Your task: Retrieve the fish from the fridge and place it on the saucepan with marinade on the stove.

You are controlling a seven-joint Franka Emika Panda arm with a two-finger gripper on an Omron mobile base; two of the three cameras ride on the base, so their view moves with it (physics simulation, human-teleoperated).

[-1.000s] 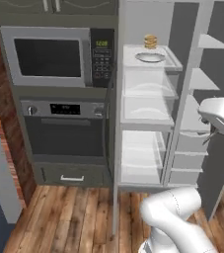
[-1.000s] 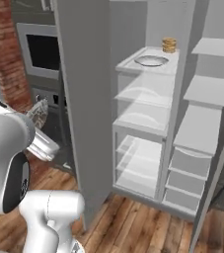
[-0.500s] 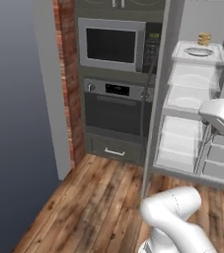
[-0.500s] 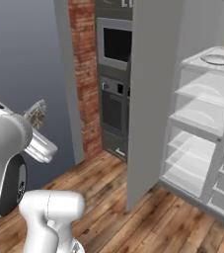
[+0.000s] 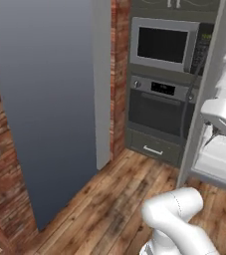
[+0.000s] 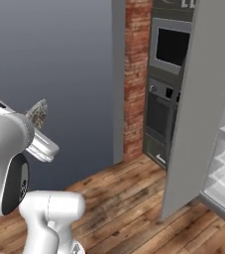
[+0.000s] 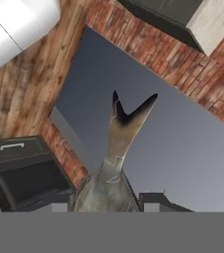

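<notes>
A: Where is the fish [image 7: 117, 163] right now?

B: In the hand view it rises from 6 o'clock between the fingers [image 7: 153, 201], forked tail toward 12. The fingers are pinching its body, partly closed around it. In the right base view the fish [image 6: 37, 112] pokes out beyond the hand at about 9 o'clock.

A: How will it handle?

B: My guess is light, slim and smooth, so it could slip or swing. The grip sits on the thicker body, not the thin tail, which seems the sounder place.

A: Room to move?

B: The fridge [image 5: 219, 149] stands open at 3 o'clock in the left base view, its door [image 6: 193, 114] edge jutting toward the robot. The built-in oven [image 5: 159, 112] and microwave [image 5: 165, 46] sit beside it, then a brick pillar [image 5: 118, 74] and a grey wall [image 5: 40, 99]. The wooden floor [image 5: 104, 204] ahead is open. The stove and saucepan must lie elsewhere.
</notes>
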